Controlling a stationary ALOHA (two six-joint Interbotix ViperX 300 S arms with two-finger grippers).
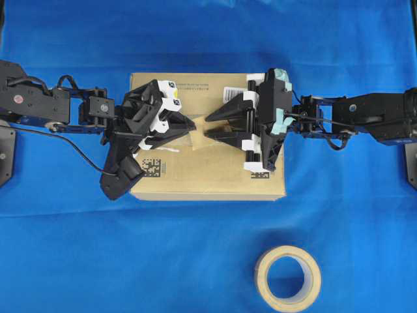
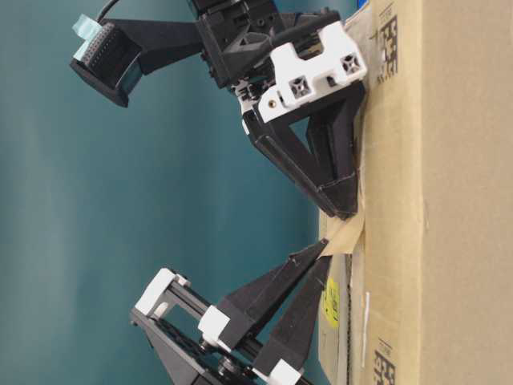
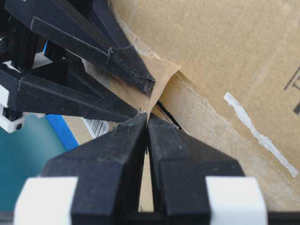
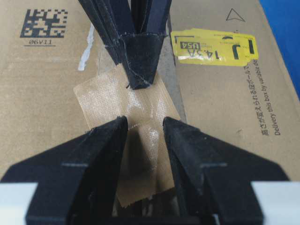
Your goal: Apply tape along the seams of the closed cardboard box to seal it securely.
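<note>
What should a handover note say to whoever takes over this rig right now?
Left pincer: shut, pinching one edge of the tape.
Right pincer: open, fingers straddling the tape on the cardboard box.
Tape lies across the seam mid-box, the pinched edge lifted.
Done: the piece is placed over the seam.
Left: press it flat, release the edge. The tape roll sits on the cloth.

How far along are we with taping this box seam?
Done: the square tan-brown tape piece lies over the seam of the brown cardboard box. In hand: the shut left gripper pinches one tape edge; the open right gripper hovers above. Left: pressing flat, releasing.
</note>
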